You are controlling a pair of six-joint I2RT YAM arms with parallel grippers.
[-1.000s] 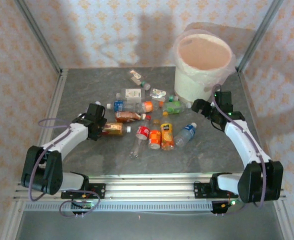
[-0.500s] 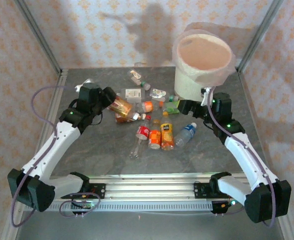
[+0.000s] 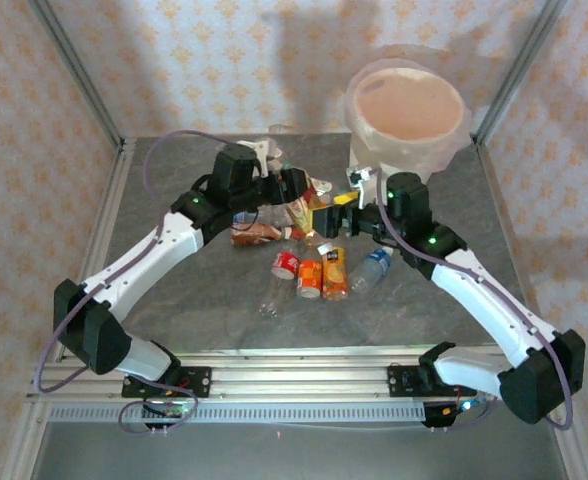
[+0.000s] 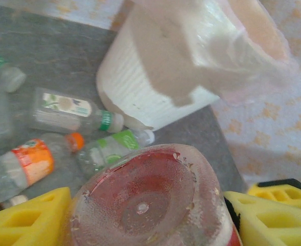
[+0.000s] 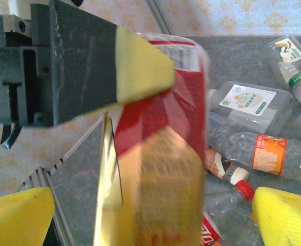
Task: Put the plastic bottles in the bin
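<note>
My left gripper is shut on a crushed bottle with a red and gold label, held in the air above the pile. In the left wrist view the bottle's round base sits tight between my yellow pads. My right gripper is open with its fingers on either side of that same bottle; its pads stand well apart from the label. The left gripper's finger clamps the bottle from the top left. The bin stands at the back right, close behind both grippers.
Several bottles lie below: red, orange, blue-labelled, a clear one and a brown one. More lie beside the bin's wall, including a green-labelled one. Patterned walls and metal posts enclose the table.
The left arm has lifted the red and gold bottle from the left of the table and carried it to the centre. The right gripper has swung left to straddle it.
</note>
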